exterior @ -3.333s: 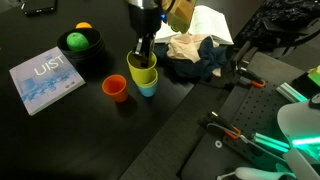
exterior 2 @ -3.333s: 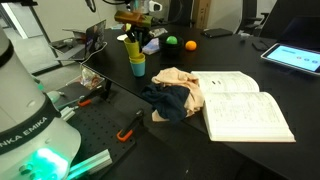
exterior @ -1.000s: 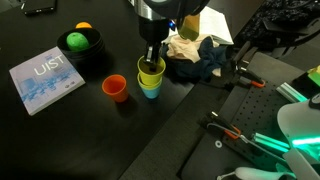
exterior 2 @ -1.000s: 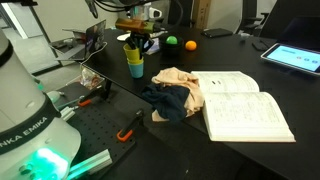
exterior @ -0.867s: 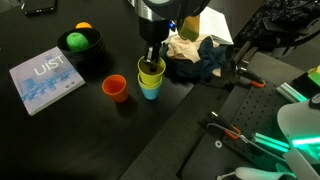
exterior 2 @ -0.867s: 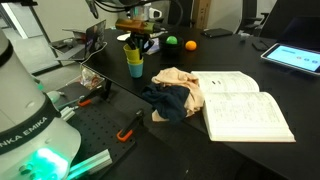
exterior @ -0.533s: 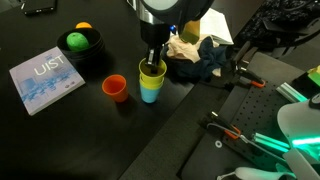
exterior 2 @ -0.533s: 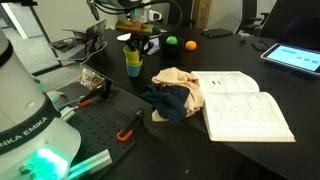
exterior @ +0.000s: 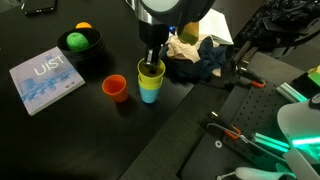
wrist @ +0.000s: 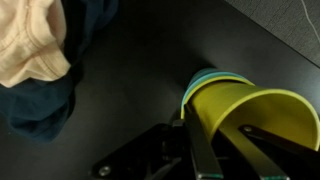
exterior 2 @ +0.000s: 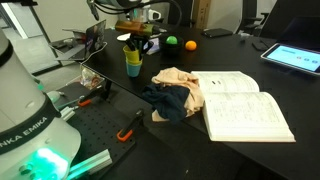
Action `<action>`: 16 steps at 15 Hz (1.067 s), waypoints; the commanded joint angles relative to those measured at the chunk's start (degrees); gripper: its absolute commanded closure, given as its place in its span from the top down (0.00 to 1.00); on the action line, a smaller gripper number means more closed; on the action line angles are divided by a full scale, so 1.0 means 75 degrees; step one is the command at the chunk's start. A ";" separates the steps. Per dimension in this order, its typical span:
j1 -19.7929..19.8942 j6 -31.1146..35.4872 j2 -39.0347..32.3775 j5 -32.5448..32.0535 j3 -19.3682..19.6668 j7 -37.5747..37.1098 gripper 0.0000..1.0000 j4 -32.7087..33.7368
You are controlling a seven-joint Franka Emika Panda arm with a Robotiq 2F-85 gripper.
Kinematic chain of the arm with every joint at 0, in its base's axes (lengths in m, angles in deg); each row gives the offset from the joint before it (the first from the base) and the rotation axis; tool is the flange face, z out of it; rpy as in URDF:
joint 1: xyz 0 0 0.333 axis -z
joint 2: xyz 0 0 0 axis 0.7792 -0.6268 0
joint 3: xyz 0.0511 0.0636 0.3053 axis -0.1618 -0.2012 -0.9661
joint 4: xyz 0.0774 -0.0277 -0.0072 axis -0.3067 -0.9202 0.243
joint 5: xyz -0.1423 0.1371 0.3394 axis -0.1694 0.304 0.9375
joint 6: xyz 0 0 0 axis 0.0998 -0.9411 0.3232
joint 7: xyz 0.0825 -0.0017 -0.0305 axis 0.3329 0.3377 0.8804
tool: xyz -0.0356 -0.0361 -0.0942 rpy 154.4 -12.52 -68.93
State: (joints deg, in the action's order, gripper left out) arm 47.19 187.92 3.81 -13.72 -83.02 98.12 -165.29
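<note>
Black table (exterior: 70,135), near its edge: tool (exterior: 151,65) tight on yellow cup (exterior: 150,75), cloth heap (exterior: 196,56) beside.

Yellow cup (exterior: 150,72): upright, mouth up, nested inside another yellow cup in light-blue cup (exterior: 149,93). Near wall pinched by end effector (exterior: 152,63). Stack standing on black tabletop (exterior: 90,125).

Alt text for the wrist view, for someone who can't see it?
The gripper is shut on the rim of a yellow cup nested in a second yellow cup in a blue cup, on a black table. A beige cloth and a dark blue cloth lie bunched at the upper left.
</note>
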 commanded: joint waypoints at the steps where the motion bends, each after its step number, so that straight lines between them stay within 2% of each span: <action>1: -0.0018 0.0282 0.0082 -0.0165 -0.0104 -0.0061 0.01 -0.0093; 11: -0.0228 0.0226 0.0344 -0.0108 -0.0381 -0.0262 0.01 -0.0345; 16: -0.0382 0.0300 0.0491 -0.0391 -0.0315 -0.0391 0.01 -0.0375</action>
State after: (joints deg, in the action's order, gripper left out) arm 45.10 188.51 4.89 -14.26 -85.59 97.15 -166.41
